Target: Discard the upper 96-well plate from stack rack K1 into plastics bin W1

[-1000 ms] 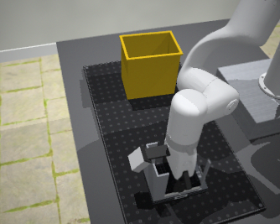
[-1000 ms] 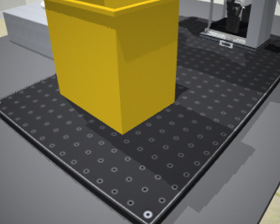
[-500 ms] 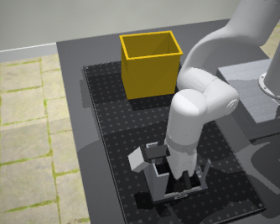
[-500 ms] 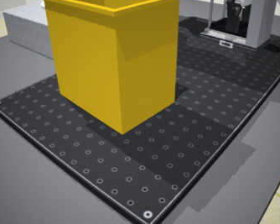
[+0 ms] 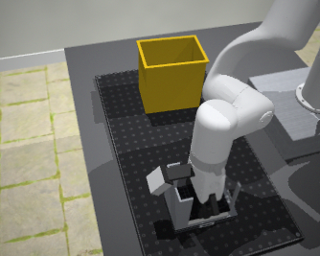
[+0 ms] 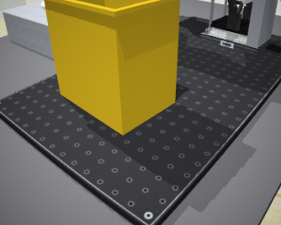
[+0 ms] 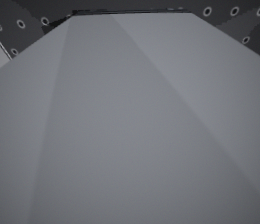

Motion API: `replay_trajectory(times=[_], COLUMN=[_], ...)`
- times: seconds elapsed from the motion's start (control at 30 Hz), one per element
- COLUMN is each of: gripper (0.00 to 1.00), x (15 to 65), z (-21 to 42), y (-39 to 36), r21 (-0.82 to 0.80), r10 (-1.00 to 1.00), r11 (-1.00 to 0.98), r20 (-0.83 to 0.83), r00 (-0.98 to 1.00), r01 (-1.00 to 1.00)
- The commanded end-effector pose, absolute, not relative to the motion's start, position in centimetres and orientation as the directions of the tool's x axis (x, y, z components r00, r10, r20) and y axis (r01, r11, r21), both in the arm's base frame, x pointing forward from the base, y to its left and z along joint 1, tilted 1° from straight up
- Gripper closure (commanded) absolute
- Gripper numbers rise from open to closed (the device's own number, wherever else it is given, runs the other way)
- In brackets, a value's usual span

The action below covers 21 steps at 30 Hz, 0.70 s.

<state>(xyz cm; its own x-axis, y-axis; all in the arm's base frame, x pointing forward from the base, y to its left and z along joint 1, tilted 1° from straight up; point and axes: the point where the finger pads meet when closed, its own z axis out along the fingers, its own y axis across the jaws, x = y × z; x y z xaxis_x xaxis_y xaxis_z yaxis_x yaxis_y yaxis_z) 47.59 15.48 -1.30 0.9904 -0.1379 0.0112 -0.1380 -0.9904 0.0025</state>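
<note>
Dark pegboard (image 5: 133, 140): yellow bin W1 (image 5: 173, 84), interior partly hidden.

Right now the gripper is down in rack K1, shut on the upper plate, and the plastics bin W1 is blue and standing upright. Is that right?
One thing is wrong: the bin W1 is yellow, as the top view shows. It stands upright, and the gripper is down in rack K1, shut on the upper plate.

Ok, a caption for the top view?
Arm reaches down into rack K1, gripper shut on the upper plate; yellow bin W1 stands upright behind.
</note>
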Motion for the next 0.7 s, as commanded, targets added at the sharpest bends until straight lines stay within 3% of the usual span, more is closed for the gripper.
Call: replay_trajectory(times=[0.0,0.67], gripper=[1.0,1.0], x=[47.7,47.7], z=[-1.0,0.2], y=[15.5,15.5], r21=[0.001,0.001], r10=[-0.138,-0.138], r11=[-0.99,-0.99], r20=[0.015,0.015], r00=[0.99,0.99], r01=[-0.138,-0.138])
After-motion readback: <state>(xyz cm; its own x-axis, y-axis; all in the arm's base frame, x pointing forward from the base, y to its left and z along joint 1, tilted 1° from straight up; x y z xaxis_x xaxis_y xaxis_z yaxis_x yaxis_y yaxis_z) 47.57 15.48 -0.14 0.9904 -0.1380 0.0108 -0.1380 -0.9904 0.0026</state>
